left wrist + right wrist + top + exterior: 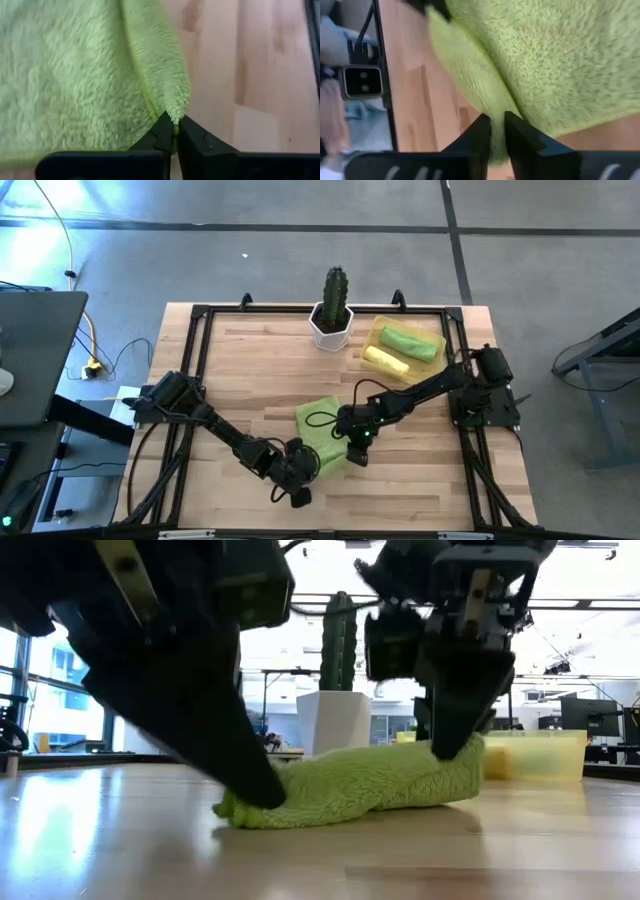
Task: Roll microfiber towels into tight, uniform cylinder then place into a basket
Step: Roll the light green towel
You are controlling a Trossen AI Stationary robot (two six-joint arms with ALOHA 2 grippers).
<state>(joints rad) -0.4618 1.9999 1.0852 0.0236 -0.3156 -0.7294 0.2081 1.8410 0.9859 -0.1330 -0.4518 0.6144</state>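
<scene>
I see my left gripper [175, 131] clenched on the lime-green towel's [322, 435] corner; my right gripper [497, 131] pinches its opposite edge.

The high camera hangs above, looking straight down on the whole table [250, 350]. The low one sits at table height, close to the lime-green towel [360, 785], facing twelve o'clock toward the cactus pot [335, 720]. Both wrist cameras press in on that same towel.
</scene>
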